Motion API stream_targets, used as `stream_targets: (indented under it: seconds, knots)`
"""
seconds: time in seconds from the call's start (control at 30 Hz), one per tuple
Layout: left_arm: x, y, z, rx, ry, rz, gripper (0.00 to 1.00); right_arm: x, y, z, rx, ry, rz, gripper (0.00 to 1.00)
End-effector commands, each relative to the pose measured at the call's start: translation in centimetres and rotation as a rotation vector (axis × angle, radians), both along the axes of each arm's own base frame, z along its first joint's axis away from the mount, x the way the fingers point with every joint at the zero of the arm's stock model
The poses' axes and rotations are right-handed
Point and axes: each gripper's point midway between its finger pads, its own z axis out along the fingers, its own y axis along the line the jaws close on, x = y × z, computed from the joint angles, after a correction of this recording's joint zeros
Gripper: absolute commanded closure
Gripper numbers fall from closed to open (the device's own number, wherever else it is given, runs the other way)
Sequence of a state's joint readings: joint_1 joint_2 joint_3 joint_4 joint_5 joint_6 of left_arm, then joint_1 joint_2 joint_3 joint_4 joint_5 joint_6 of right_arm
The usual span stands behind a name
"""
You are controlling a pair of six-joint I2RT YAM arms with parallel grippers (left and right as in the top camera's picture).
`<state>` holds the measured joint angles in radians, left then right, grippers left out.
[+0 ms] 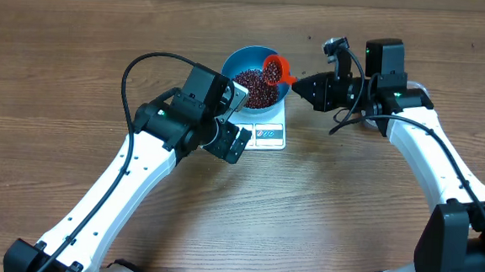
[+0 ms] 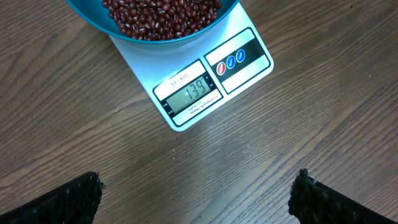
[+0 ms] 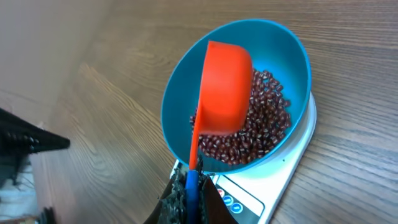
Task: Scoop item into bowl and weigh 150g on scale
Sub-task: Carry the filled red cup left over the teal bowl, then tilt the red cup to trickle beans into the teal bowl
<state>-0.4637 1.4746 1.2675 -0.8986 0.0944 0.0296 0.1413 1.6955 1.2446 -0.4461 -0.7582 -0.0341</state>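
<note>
The blue bowl (image 1: 255, 74) stands on the white scale (image 1: 268, 133) and holds a pile of dark red-brown beans (image 3: 261, 134). The scale (image 2: 205, 81) shows 139 on its display in the left wrist view. My right gripper (image 3: 191, 190) is shut on the blue end of a red scoop (image 3: 222, 87). The scoop (image 1: 274, 69) is held upright above the bowl (image 3: 292, 68), with beans in it. My left gripper (image 2: 199, 199) hangs open over bare table just in front of the scale, its fingertips (image 2: 84, 193) wide apart with nothing between them.
The wooden table (image 1: 78, 58) stretches all round the scale. The left arm (image 1: 185, 116) sits close against the scale's left front side, and the right arm (image 1: 372, 85) reaches in from the right.
</note>
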Motion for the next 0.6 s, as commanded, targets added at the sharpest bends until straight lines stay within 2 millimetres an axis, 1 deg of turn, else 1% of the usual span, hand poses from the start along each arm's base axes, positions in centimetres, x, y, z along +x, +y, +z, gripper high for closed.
stream_targets:
  seconds: [0.0, 0.1, 0.17, 0.2, 0.23, 0.3, 0.47, 0.57]
  knots:
    - [0.0, 0.0, 1.0, -0.017, -0.025, -0.006, 0.0, 0.8, 0.0, 0.2, -0.042, -0.06, 0.004, 0.96]
    - [0.0, 0.0, 1.0, -0.017, -0.024, -0.006, 0.0, 0.8, 0.2, 0.4, -0.038, -0.079, 0.019, 0.97]
    - [0.0, 0.0, 1.0, -0.017, -0.025, -0.006, 0.0, -0.3, 1.1, 0.4, -0.079, -0.187, 0.153, 0.96]
    - [0.0, 0.0, 1.0, -0.017, -0.025, -0.006, 0.0, -0.2, 1.1, -0.1, -0.126, -0.218, 0.167, 0.96]
    - [0.0, 0.0, 1.0, -0.017, -0.024, -0.006, 0.0, 0.2, 0.8, -0.4, -0.161, -0.222, 0.143, 0.96]
    - [0.0, 0.0, 1.0, -0.017, -0.025, -0.006, 0.0, 1.7, 0.0, -0.9, -0.22, -0.195, 0.024, 0.96]
    - [0.0, 0.0, 1.0, -0.017, -0.025, -0.006, 0.0, 2.0, 0.9, -0.3, -0.212, -0.23, 0.027, 0.96]
    - [0.0, 0.0, 1.0, -0.017, -0.025, -0.006, 0.0, 2.0, 1.0, -0.3, -0.212, -0.23, 0.028, 0.96]
